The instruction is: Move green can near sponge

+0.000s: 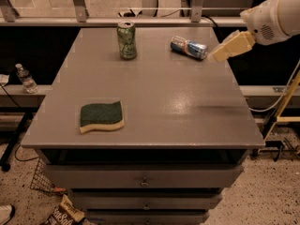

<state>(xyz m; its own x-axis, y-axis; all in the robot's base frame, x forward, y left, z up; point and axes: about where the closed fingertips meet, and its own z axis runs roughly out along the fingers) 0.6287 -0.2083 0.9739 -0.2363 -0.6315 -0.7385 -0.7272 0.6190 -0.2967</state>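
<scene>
The green can (126, 41) stands upright at the far middle of the grey table (154, 93). The sponge (101, 116), dark green on top with a pale yellow layer below, lies flat near the front left of the table. My gripper (219, 55) shows as pale fingers on the white arm at the right edge of the table, next to the blue-and-silver can. It is well to the right of the green can and holds nothing that I can see.
A blue-and-silver can (189, 48) lies on its side at the far right, just left of my gripper. A water bottle (26, 78) stands on a ledge to the left. Drawers (140, 182) run below the table front. A rail (140, 20) runs behind the table.
</scene>
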